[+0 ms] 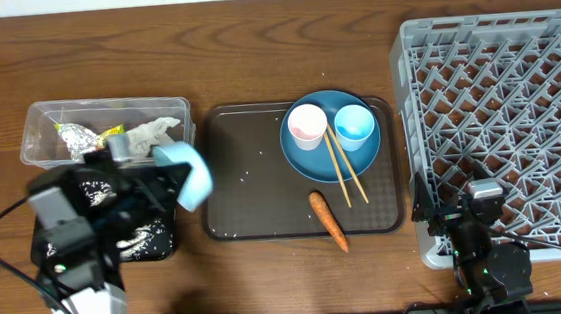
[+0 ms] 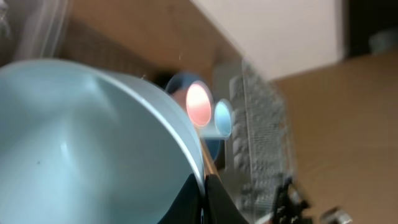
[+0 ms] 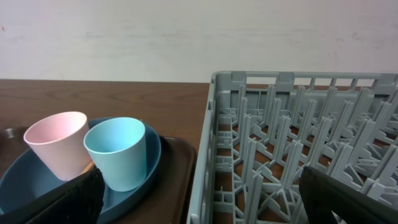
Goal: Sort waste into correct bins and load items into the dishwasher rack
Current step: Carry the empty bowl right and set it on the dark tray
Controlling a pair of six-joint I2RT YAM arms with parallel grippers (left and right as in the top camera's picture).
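The bowl (image 1: 192,178) is held tilted in the left end effector (image 1: 168,169), clamped shut on its rim, above the counter (image 1: 252,49) between the clear tub (image 1: 32,124) and the brown serving tray (image 1: 253,194). In the left wrist view the bowl's pale inside fills the lower left of the frame. The crumpled foil (image 1: 79,141) and the white tissue (image 1: 148,135) are seen lying in the clear tub. The black tray (image 1: 167,248), partly covered by the left arm, is flecked with rice grains (image 1: 141,238).

On the serving tray, the blue plate (image 1: 333,158) is shown carrying the pink cup (image 1: 307,125) and the light blue cup (image 1: 354,124), both upright and side by side, with the chopsticks (image 1: 345,167) laid across the plate's near edge. The carrot (image 1: 329,220) is left on the serving tray just beside the plate.

The right end effector (image 1: 454,195) is spread wide and grips nothing, parked at the near left corner of the grey dishwasher rack (image 1: 502,109); its dark fingers (image 3: 59,202) frame the cups and the rack wall in the right wrist view.
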